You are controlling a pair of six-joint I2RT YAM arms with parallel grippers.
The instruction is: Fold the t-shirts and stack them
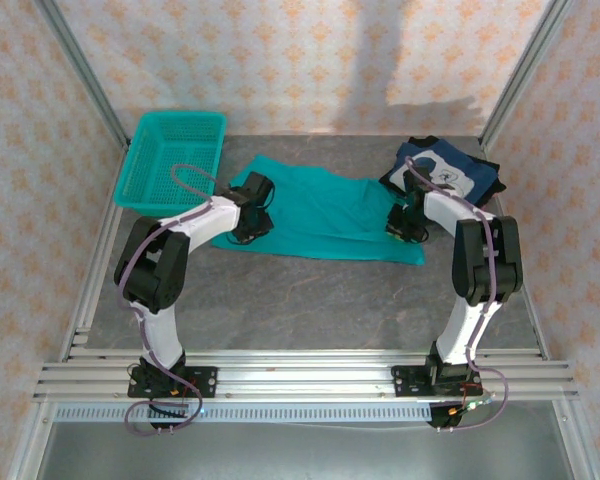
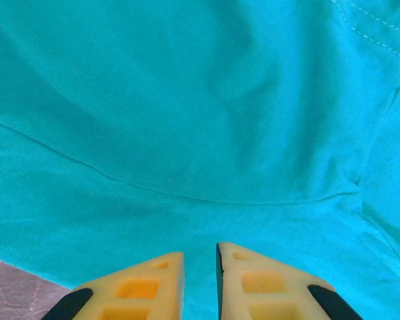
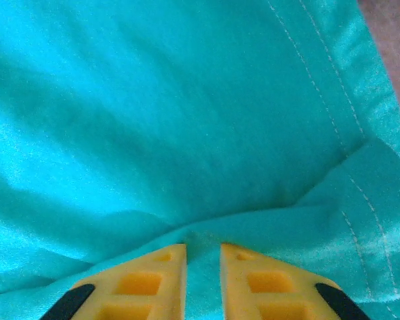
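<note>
Left gripper (image 2: 200, 253) jaws nearly closed, pinching teal t-shirt (image 1: 320, 205) at near-left edge; right gripper (image 3: 203, 248) part open over puckered near-right hem, paired hold likely next for folding. Shirt spread mid-table; navy t-shirt (image 1: 450, 175) far right, basket (image 1: 175, 155) far left; bare table (image 1: 310, 300) on near side gives room

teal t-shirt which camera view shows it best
Top external: the whole teal t-shirt is in frame, spread out, outline clear. The left wrist view shows a close patch with a long crease; the right wrist view shows a close patch with stitched hem and a fold.
</note>
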